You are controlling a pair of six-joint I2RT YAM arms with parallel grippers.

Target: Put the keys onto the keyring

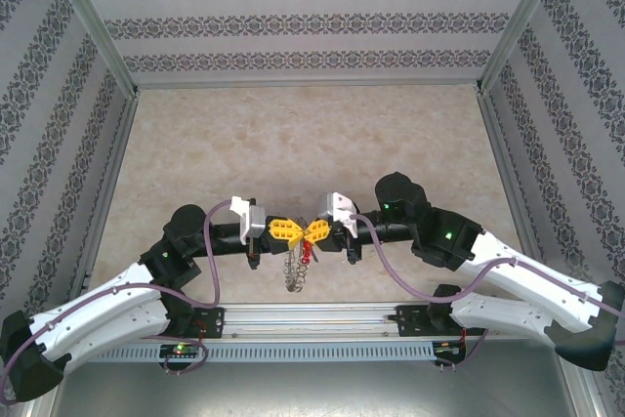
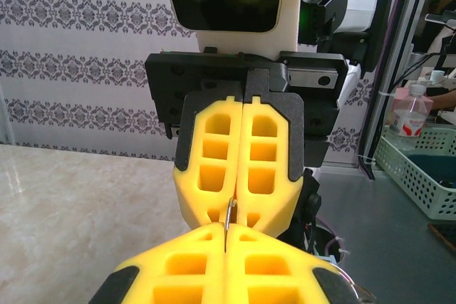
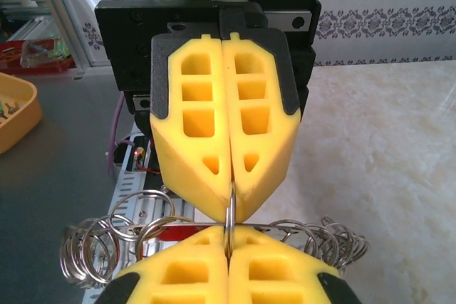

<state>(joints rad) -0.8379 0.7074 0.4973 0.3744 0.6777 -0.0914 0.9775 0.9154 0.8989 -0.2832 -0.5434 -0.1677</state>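
While left claw (image 1: 293, 232), right claw (image 1: 313, 231) grip, wavy silver-wire keyring (image 1: 296, 273) dangles.

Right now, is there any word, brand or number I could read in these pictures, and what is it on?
No text can be read anywhere.
The bottle has a reddish label: too small and blurred to read.
The keyring, left gripper and right gripper: no writing visible.
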